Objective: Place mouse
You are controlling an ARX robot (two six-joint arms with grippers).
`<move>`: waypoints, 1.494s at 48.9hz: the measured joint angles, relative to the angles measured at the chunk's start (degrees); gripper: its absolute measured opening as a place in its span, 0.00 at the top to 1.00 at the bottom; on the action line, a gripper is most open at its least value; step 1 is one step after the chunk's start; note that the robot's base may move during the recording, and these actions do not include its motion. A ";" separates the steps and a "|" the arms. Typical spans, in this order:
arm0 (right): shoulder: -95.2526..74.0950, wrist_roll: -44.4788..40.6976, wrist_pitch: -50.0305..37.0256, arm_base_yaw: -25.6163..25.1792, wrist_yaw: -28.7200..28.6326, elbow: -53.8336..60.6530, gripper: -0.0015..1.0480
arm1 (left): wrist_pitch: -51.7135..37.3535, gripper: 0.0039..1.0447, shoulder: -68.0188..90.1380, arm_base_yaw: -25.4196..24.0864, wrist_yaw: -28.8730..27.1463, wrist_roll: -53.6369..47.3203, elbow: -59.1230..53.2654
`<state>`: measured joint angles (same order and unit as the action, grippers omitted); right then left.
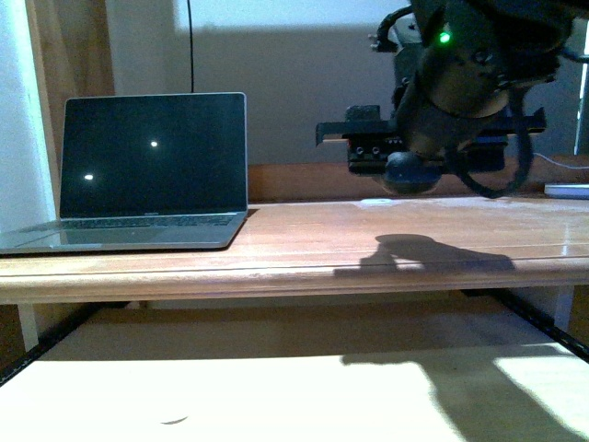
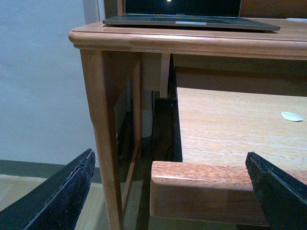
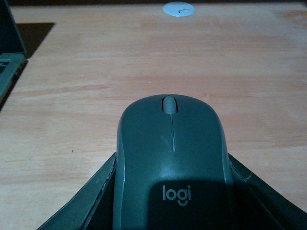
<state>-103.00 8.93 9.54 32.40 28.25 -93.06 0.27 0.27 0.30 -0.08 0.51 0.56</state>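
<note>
The dark grey mouse (image 3: 172,163), with a pale "logi" logo near its rear, sits between my right gripper's (image 3: 172,196) fingers (image 3: 88,199), scroll wheel pointing away. The gripper is shut on it and holds it above the wooden desk top (image 3: 96,72). In the front view the right arm hangs at the upper right, with the mouse (image 1: 409,175) as a dark rounded shape above the desk (image 1: 304,241), casting a shadow below. My left gripper (image 2: 170,191) is open and empty, low in front of the pull-out shelf's front edge (image 2: 201,191).
An open laptop (image 1: 152,175) with a dark screen stands at the desk's left; its corner shows in the right wrist view (image 3: 8,57). A small white disc (image 3: 178,8) lies on the desk beyond the mouse. A pale flat object (image 1: 566,191) lies far right. The desk leg (image 2: 103,124) stands close to the left gripper.
</note>
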 joint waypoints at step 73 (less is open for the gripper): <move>50.14 3.93 -25.18 -28.81 -54.55 59.58 0.07 | 0.00 0.07 0.00 0.00 0.00 -0.02 0.00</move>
<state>-52.86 12.86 -15.64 3.60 -26.30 -33.47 0.27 0.27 0.30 -0.08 0.49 0.56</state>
